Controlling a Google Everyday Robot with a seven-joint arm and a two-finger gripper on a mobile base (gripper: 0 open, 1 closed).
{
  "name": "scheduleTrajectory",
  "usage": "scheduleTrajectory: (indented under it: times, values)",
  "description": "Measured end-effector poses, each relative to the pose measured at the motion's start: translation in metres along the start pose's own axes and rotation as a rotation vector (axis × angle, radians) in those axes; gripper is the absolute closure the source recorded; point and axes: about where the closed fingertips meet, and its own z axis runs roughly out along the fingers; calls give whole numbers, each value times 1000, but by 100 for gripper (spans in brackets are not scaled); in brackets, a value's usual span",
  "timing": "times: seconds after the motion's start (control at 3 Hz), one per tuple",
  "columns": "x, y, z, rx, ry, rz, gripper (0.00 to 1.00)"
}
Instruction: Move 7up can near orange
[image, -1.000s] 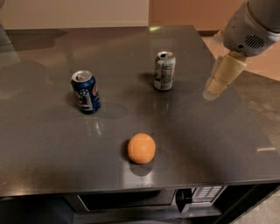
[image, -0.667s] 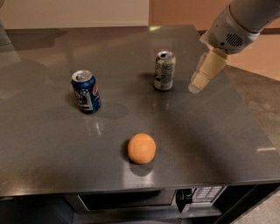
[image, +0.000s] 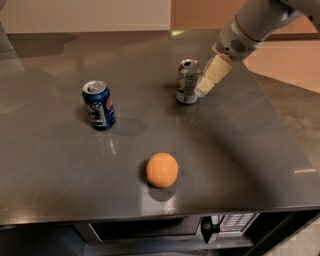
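gripper (image: 203, 89) just beside the 7up can (image: 188, 82), open or closed, can't tell. orange (image: 162, 170) sits well apart, up front.

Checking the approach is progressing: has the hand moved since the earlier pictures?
Yes. The hand has moved left toward the 7up can, which stayed put, and is now close beside it.

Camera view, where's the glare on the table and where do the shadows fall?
Camera view: a pale glare spot sits at the far edge of the glossy table; the Pepsi can casts its shadow rightward; the orange darkens the surface just in front of it; the tool hangs right of the 7up can.
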Motion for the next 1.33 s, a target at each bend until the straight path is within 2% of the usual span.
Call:
scheduleTrajectory:
  times: [0.33, 0.67, 1.33]
  values:
    - [-6, -17, 18, -7, -20, 36, 0]
    - [-10, -25, 31, -10, -29, 61, 0]
    - [-19, -18, 48, -49, -49, 75, 0]
